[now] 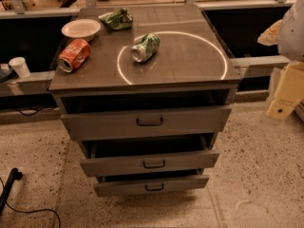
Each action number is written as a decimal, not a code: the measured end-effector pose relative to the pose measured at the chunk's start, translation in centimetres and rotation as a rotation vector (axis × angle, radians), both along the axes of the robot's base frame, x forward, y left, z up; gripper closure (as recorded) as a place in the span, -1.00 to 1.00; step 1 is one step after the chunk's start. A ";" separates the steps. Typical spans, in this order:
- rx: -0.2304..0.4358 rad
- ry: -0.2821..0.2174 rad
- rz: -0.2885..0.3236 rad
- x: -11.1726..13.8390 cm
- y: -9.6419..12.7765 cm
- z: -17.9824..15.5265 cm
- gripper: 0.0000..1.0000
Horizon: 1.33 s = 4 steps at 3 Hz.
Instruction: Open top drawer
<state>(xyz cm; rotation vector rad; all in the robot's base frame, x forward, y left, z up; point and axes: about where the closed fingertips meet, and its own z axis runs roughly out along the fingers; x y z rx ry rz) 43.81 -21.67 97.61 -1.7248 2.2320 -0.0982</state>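
Note: the wide grey metal top drawer sits directly under the grey desk top, front facing the camera. Its long axis runs left to right, and so does its small black bar handle. The dark gap above the front suggests it stands partly out. Your cream claw hangs at the right edge, well apart from the handle, probably parked. Whether it is spread or pressed together you cannot tell.

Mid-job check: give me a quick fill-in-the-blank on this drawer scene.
The grey metal cabinet has ___ drawers.
The widest grey top drawer carries a black bar handle at its front's ___.
The red soda can lies beside the shallow white ___.
The cream-coloured gripper is at the picture's ___ edge, apart from the drawers.
Missing: three; centre; bowl; right.
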 end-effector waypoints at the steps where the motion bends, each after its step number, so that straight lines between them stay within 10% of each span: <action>1: 0.000 0.000 0.000 0.0 0.0 0.0 -1.00; 2: 0.011 -0.023 0.001 0.4 -0.1 -2.0 -1.00; 4: -0.039 -0.006 0.126 0.5 3.4 -18.0 -1.00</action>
